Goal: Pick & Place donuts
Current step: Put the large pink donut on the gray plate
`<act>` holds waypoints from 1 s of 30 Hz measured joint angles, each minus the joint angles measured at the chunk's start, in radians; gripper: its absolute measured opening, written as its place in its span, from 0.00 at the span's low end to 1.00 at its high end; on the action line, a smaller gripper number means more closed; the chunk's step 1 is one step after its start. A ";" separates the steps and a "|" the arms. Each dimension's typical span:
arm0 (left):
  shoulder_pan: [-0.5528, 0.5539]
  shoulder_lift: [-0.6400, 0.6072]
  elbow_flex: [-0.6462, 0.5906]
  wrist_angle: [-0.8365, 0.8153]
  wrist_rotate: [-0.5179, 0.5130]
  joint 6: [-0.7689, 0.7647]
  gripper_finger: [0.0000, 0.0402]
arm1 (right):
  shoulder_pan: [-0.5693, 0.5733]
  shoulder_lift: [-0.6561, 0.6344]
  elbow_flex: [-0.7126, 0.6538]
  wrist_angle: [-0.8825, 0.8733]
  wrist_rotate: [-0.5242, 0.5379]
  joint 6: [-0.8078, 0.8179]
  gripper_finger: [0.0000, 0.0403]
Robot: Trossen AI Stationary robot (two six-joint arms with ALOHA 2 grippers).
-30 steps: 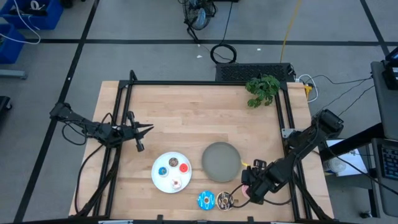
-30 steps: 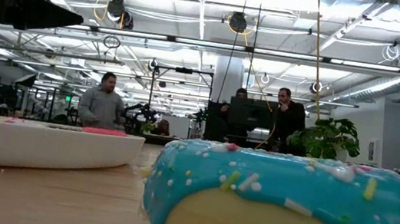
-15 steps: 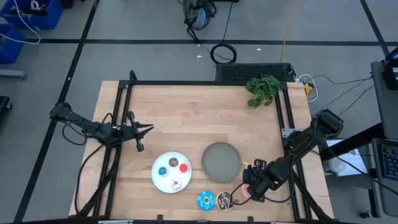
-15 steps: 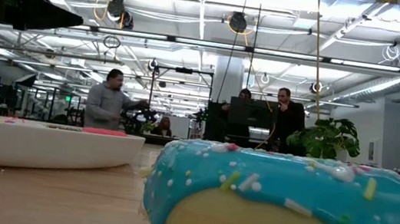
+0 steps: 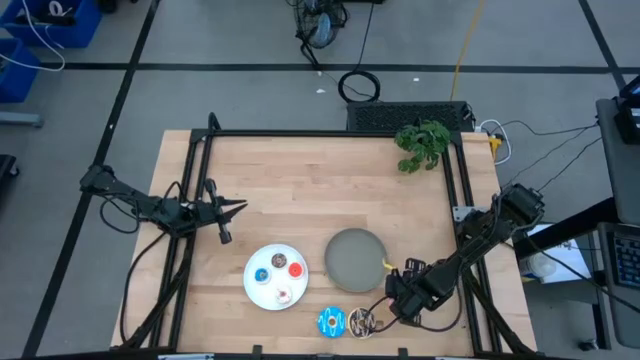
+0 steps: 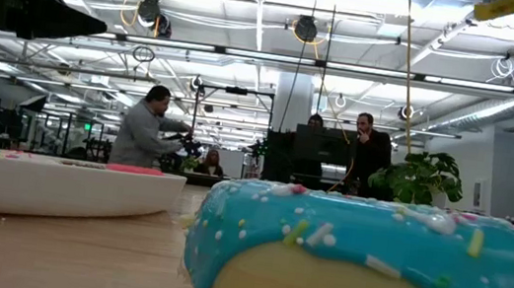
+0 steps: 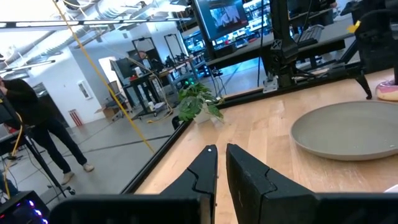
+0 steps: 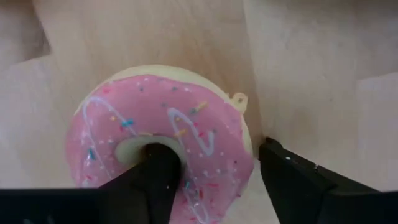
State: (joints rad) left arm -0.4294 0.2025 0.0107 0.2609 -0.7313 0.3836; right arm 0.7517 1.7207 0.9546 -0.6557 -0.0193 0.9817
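The pink donut lies on the table near the front right; in the high view my right gripper covers it. My right gripper is open above it, one finger in its hole and the other outside its rim. The bright blue donut and the brown sprinkled donut lie at the front edge; the blue one fills the low view. Several tiny donuts rest on the white plate. My left gripper is shut and empty at the table's left. My right gripper comes at the pink donut from above, pointing down. One finger stands in the hole and the other outside the ring with a thin strip of table showing between it and the rim. Whether the inner finger touches the ring, I cannot tell.
The empty grey plate stands just left of my right gripper and also shows in the left wrist view. A green plant sits at the far right corner. A black frame edges the table. People stand in the room beyond.
My right gripper has come down and now stands over the pink donut, which showed beside it a second ago. The donuts have stayed where they were.
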 joint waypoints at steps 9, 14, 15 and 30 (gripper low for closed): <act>0.000 0.000 0.000 -0.002 0.000 0.000 0.10 | -0.020 -0.061 -0.006 0.008 -0.006 0.054 0.22; 0.000 0.000 0.000 -0.004 0.000 0.001 0.10 | -0.036 -0.154 -0.008 0.000 -0.012 0.027 0.03; 0.000 0.000 0.000 -0.004 0.000 0.001 0.10 | -0.039 -0.168 -0.008 -0.007 -0.011 0.022 0.03; 0.000 0.000 0.000 -0.004 0.000 0.000 0.10 | -0.270 -0.258 0.160 -0.249 -0.004 -0.223 0.02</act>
State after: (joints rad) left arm -0.4294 0.2028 0.0109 0.2569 -0.7315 0.3832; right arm 0.4812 1.4625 1.1146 -0.9043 -0.0231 0.7589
